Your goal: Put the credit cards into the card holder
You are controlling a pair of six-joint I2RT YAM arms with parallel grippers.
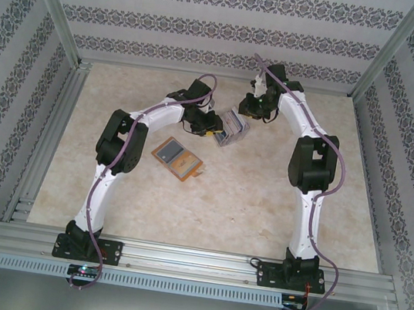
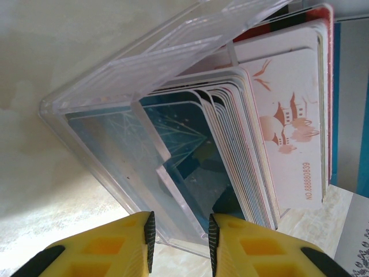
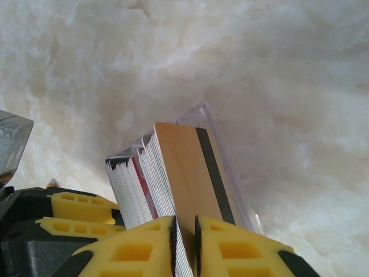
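Observation:
A clear plastic box packed with upright credit cards stands at the back middle of the table. My left gripper grips the box's near corner, one pad on each side of it. My right gripper comes from the other side and is still part open around a tan card with a black stripe that sticks up from the stack; thin white card edges sit by its left pad. The card holder lies open nearer the arms, with a grey-blue card on it.
The left gripper's yellow fingers sit close beside the box in the right wrist view. Aluminium frame rails and patterned walls bound the marbled table. Open table surface lies to the front and right.

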